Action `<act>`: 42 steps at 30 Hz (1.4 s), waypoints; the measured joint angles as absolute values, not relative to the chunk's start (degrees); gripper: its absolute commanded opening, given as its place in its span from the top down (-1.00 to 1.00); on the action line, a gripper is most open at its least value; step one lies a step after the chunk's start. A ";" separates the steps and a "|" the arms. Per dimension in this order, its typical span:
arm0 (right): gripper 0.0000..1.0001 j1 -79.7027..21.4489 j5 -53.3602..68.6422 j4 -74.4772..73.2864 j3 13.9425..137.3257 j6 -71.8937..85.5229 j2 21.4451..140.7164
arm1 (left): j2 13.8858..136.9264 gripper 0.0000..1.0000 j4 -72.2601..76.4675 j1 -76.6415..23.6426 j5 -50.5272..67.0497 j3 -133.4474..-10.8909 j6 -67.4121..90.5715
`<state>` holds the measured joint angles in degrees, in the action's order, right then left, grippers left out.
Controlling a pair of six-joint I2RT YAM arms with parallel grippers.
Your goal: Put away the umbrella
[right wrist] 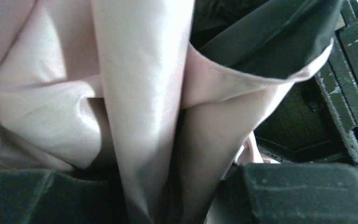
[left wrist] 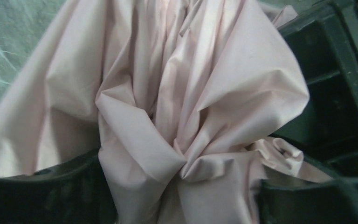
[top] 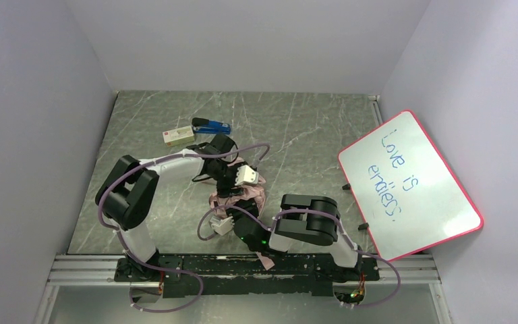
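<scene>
Top external: one umbrella (top: 253, 194), one whiteboard (top: 408, 185)

Plain pale lavender walls (top: 243, 40) close in on three sides under soft, even light. The table (top: 297, 135) is grey-green marbled stone, veined white. A red-framed whiteboard (top: 411, 185) with blue handwriting leans against the right wall. A metal rail (top: 74, 270) edges the near side.
</scene>
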<state>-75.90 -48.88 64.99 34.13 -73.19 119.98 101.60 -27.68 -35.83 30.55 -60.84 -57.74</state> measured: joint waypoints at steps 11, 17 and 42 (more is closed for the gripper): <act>-0.14 -76.23 -48.84 65.08 32.91 -73.84 118.21 | 101.80 0.17 -27.88 -37.19 28.36 -60.16 -53.12; -0.25 -78.85 -50.39 61.19 30.09 -69.97 112.27 | 100.47 0.18 -25.65 -37.50 27.14 -58.74 -51.00; -0.57 -91.09 -52.18 18.98 23.77 -1.80 59.27 | 97.73 0.19 -16.99 -38.59 20.43 -55.02 -39.55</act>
